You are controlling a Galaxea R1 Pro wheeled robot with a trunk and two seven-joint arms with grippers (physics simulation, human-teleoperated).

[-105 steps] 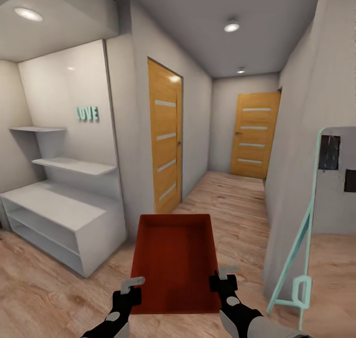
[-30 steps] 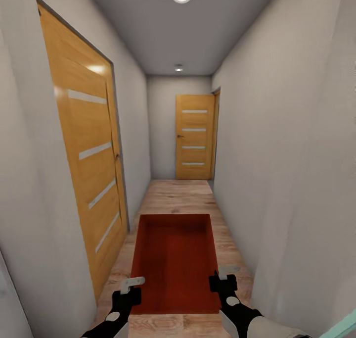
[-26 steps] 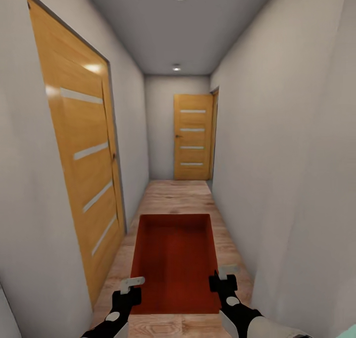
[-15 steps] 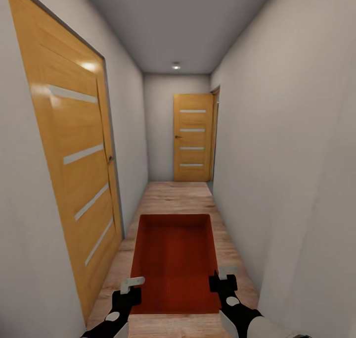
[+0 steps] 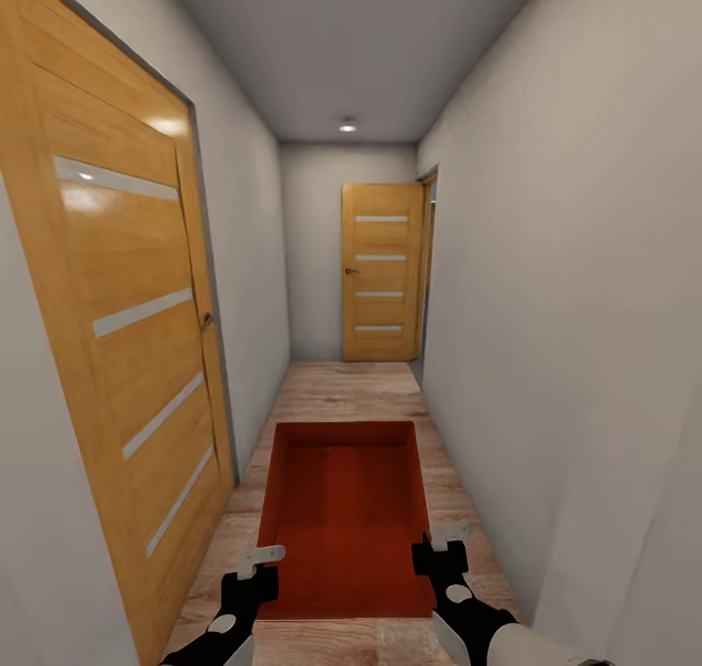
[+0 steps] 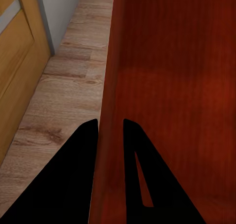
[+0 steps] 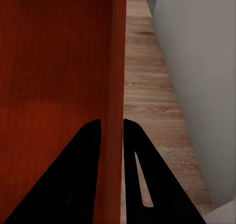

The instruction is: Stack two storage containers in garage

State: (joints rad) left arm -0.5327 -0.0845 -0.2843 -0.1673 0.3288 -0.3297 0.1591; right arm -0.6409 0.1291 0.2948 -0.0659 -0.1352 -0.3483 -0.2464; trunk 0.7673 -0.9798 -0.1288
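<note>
Here the red-orange storage container (image 5: 346,515) is carried level over the hallway's wood plank floor (image 5: 351,388), between a side door (image 5: 117,354) and bare wall. The left gripper (image 5: 261,556) and right gripper (image 5: 432,541) each pinch a thin side wall near its rear corners. Stiff, light and probably smooth-walled, it is best gripped on both sides.

hallway: narrow, walls close on both sides, wood plank floor (image 5: 341,393) running ahead
side door (image 5: 127,354): in the left wall, right beside the robot
far door (image 5: 382,271): at the far end, straight ahead
storage container (image 5: 346,510): out front above the floor, left gripper (image 5: 259,556) on its left wall, right gripper (image 5: 441,539) on its right wall
</note>
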